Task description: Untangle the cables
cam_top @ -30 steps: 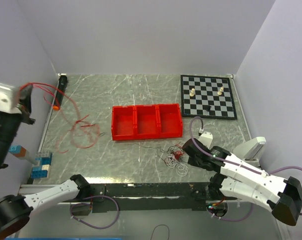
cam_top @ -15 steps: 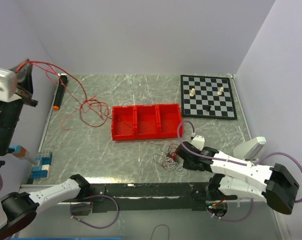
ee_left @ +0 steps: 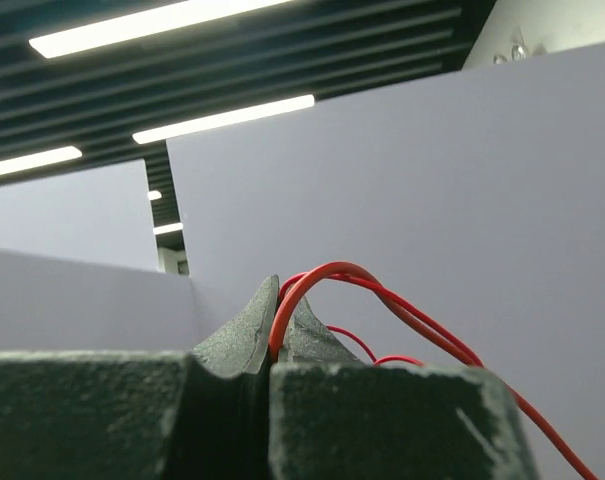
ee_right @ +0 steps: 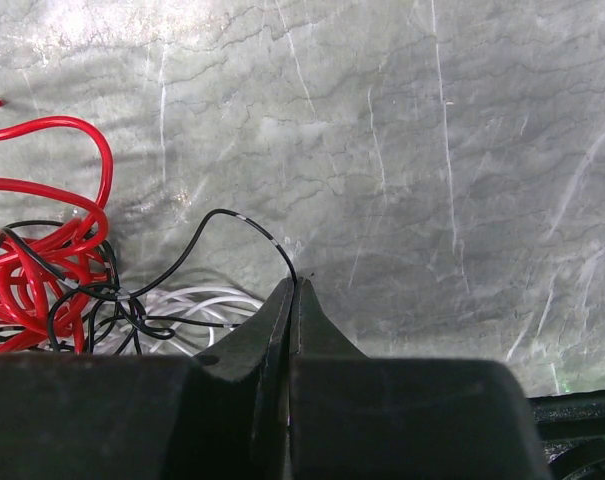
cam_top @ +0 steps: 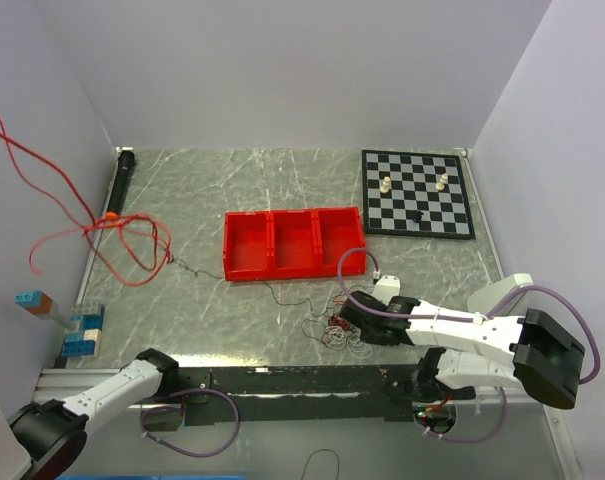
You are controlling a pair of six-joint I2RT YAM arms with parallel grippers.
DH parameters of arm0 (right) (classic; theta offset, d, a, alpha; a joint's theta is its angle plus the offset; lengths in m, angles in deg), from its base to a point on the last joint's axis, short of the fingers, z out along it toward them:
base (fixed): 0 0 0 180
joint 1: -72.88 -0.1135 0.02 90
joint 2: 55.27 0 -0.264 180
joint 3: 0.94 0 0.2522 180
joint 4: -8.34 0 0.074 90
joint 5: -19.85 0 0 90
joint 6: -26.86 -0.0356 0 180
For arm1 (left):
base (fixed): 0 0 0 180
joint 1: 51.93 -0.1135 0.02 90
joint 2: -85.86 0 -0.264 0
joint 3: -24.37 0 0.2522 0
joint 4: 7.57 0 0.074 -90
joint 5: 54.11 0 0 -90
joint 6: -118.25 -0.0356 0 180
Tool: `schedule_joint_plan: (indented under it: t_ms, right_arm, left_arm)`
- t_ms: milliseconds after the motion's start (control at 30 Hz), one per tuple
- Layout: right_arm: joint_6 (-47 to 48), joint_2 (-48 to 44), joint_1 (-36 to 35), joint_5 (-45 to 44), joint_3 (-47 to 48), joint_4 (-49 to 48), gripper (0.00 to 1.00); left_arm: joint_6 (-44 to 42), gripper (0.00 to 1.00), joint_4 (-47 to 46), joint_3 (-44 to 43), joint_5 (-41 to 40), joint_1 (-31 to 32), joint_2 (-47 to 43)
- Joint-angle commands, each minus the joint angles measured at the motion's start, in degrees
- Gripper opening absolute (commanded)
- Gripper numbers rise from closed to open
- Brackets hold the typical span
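A long red cable runs from the top-left edge of the top view down to loose loops on the left of the table. My left gripper is out of the top view; its wrist view shows it shut on this red cable, high in the air. The remaining tangle of red, white and black wires lies in front of the red bin. My right gripper rests at the tangle, shut on a thin black wire. Red coils and white strands lie left of it.
A red three-compartment bin stands mid-table. A chessboard with a few pieces is at the back right. A black marker with an orange tip lies along the left edge. Toy blocks sit at the near left.
My left gripper has risen up and left out of the top view, dragging the red cable's loops leftwards away from the bin. My right gripper has shifted left onto the tangle.
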Motion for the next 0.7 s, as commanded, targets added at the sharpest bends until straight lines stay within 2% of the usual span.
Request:
schedule_joint_plan:
  t_ms: [0,33,100,167,233,300,400,467,567,667]
  right_arm:
    - [-2.3,0.9,-0.5,1.9,-1.9,-3.0,0.0]
    - [-2.5,1.0,-0.5,1.9,-1.9,-3.0,0.0]
    - [-2.4,1.3,-0.6,2.2,-1.7,-3.2,0.0]
    - [-2.4,1.6,-0.5,2.2,-1.4,-3.2,0.0]
    - [-1.2,0.2,-0.7,1.0,0.5,-2.3,0.0]
    - [1.4,-3.5,-0.9,-1.2,3.4,-1.6,0.0]
    - [8.7,-10.2,-0.9,-3.2,8.8,-4.0,0.2]
    - [15.6,-13.7,-0.9,-2.9,12.2,-7.2,0.4]
    - [25.6,-18.0,-0.9,-0.3,15.4,-14.7,0.62]
    - [33.3,-19.9,-0.9,4.4,17.3,-20.5,0.72]
  left_arm:
    - [-0.2,0.01,-6.1,1.7,3.4,-2.0,0.2]
    - [-0.2,0.01,-7.1,2.7,3.5,-2.7,-0.3]
    - [-0.2,0.01,-15.4,6.3,2.2,-4.6,-1.1]
    - [0.6,0.01,-17.4,5.8,1.3,-6.5,-0.4]
    - [2.7,0.02,-9.6,2.4,4.0,-7.0,1.1]
    - [4.3,0.01,3.4,-0.2,10.4,-7.1,2.3]
    - [6.6,0.01,15.3,4.8,21.1,-7.2,0.5]
    - [7.6,0.01,17.3,11.7,26.6,-7.3,-2.1]
    - [7.5,0.01,19.6,17.9,34.2,-7.3,-4.3]
    - [6.9,0.01,19.1,21.0,38.6,-7.3,-5.1]
